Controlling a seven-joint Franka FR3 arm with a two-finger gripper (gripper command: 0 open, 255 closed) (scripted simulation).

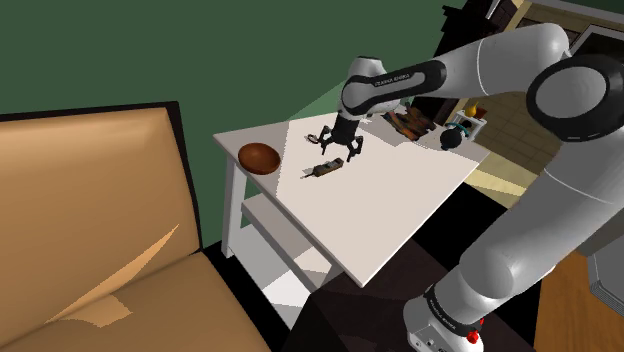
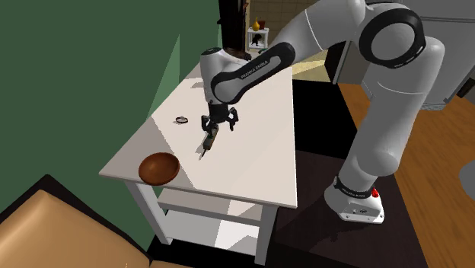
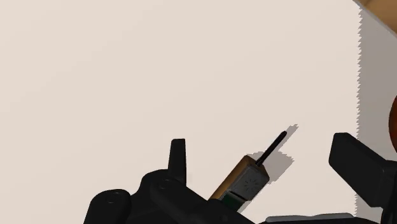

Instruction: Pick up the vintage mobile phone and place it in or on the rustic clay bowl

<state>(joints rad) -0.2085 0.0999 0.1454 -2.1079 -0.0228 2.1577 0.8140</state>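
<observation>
Brown phone [image 3: 245, 181] lying on the white table [image 3: 127, 76].
Thin black antenna, grey face panel; gripper [image 3: 257, 151] spread wide around it, not touching.

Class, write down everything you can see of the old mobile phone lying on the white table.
The vintage mobile phone is a slim brown block with a grey face panel, a green part nearer the hand and a thin black antenna at its far end. It lies flat on the white table, casting a shadow, between the fingers of the open gripper, neither touching it.
</observation>
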